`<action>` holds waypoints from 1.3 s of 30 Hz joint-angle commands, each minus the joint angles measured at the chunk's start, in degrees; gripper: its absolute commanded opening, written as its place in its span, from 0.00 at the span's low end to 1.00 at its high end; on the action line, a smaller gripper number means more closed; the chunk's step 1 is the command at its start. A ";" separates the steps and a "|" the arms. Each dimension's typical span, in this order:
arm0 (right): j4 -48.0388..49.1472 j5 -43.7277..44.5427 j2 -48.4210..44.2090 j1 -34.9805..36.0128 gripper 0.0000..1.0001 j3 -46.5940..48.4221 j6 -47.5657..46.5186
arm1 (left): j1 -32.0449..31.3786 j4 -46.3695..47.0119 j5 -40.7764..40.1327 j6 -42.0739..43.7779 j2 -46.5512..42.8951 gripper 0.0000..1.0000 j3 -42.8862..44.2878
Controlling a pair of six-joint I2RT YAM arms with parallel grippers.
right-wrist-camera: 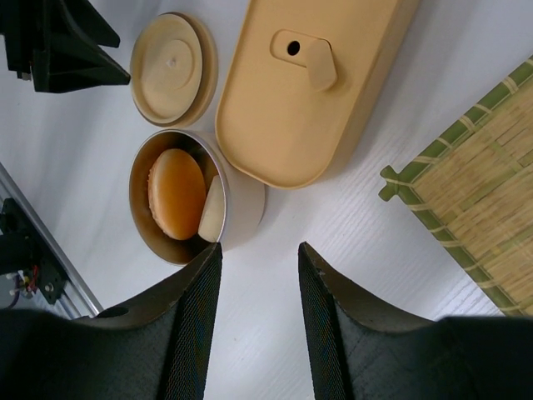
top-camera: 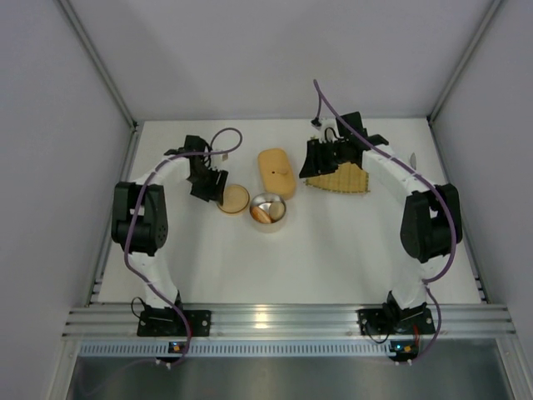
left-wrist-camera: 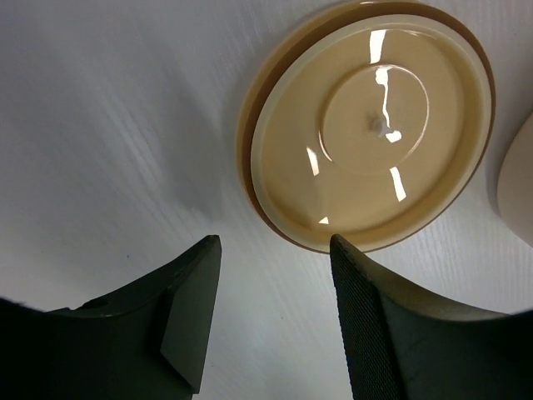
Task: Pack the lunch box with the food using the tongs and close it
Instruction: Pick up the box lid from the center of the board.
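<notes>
The lunch box (top-camera: pixel 269 210) (right-wrist-camera: pixel 241 200) is a round steel tin standing open at mid-table. Inside it lies the food (right-wrist-camera: pixel 176 193): an orange-brown round piece with a pale cream piece (right-wrist-camera: pixel 212 210) beside it. Its round tan lid (top-camera: pixel 236 199) (left-wrist-camera: pixel 366 125) lies flat on the table just left of the tin. My left gripper (top-camera: pixel 206 185) (left-wrist-camera: pixel 275 242) hovers open and empty by the lid's left edge. My right gripper (top-camera: pixel 320 161) (right-wrist-camera: pixel 260 258) is open and empty above the table, between the tin and the bamboo mat (top-camera: pixel 340 178) (right-wrist-camera: pixel 475 200). The tongs are hidden.
An oblong tan container (top-camera: pixel 276 171) (right-wrist-camera: pixel 308 92) with a vent tab on top lies shut behind the tin. White walls enclose the table on three sides. The aluminium rail (top-camera: pixel 283 321) with both arm bases runs along the near edge.
</notes>
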 commanded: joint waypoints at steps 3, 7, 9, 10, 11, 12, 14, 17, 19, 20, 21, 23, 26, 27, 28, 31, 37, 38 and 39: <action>-0.72 -0.36 -2.44 -0.53 0.41 0.03 -1.21 | 0.10 2.67 -0.46 -1.36 2.89 0.59 2.69; -0.81 -0.89 -2.18 -0.53 0.41 0.29 -1.30 | 0.10 2.76 -0.63 -1.62 4.74 0.53 3.66; -0.90 -1.07 -2.01 -0.53 0.41 0.38 -1.30 | 0.10 2.94 -0.90 -1.71 5.18 0.51 3.84; -0.90 -1.24 -1.83 -0.53 0.41 0.38 -1.30 | 0.10 3.20 -0.90 -1.80 5.36 0.51 3.92; -0.99 -1.33 -1.74 -0.62 0.41 0.38 -1.38 | 0.10 3.29 -0.99 -1.97 5.53 0.50 4.01; -0.99 -1.42 -1.65 -0.53 0.41 0.38 -1.38 | 0.10 3.29 -1.07 -2.15 5.62 0.50 4.10; -1.07 -1.68 -1.30 -0.53 0.41 0.55 -1.30 | 0.10 3.38 -0.81 -2.59 6.32 0.50 4.54; -0.90 -2.56 -1.04 -0.44 0.41 0.64 -1.21 | 0.10 2.85 -0.37 -2.85 7.38 0.46 5.50; -0.72 -3.26 -1.13 -0.44 0.41 0.73 -1.38 | 0.10 2.33 -0.02 -3.03 7.56 0.42 5.95; -0.81 -3.35 -1.13 -0.44 0.41 0.73 -1.56 | 0.10 2.24 0.33 -3.03 7.56 0.40 6.03; -0.90 -3.35 -1.13 -0.27 0.41 0.82 -2.08 | 0.10 1.54 0.50 -3.12 7.47 0.35 6.21; -2.29 -3.18 -0.86 -0.18 0.41 1.34 -2.88 | 0.19 0.75 1.56 -3.47 6.77 0.31 6.30; -4.85 -3.00 -0.25 0.09 0.41 3.54 -4.98 | 0.19 -0.22 2.53 -4.00 5.37 0.25 6.30; -6.16 -3.09 -0.07 0.17 0.41 4.15 -5.60 | 0.19 -0.40 2.70 -4.08 4.23 0.23 6.30; -6.61 -3.26 0.02 0.26 0.41 5.20 -5.60 | 0.19 -0.58 2.88 -4.35 3.61 0.20 6.30; -7.75 -3.44 0.02 0.88 0.43 7.14 -5.60 | 0.19 -0.58 3.50 -4.87 0.72 0.11 6.03; -7.23 -6.25 1.33 2.55 0.52 10.31 -3.76 | 0.19 -0.40 1.65 -5.32 -4.56 0.00 7.96; -7.05 -7.12 1.68 2.81 0.57 10.83 -2.63 | 0.19 -0.23 1.48 -5.32 -5.44 0.00 8.23; -7.05 -8.78 2.56 3.07 0.63 11.71 -2.01 | 0.10 -0.23 1.47 -5.32 -6.23 0.00 8.32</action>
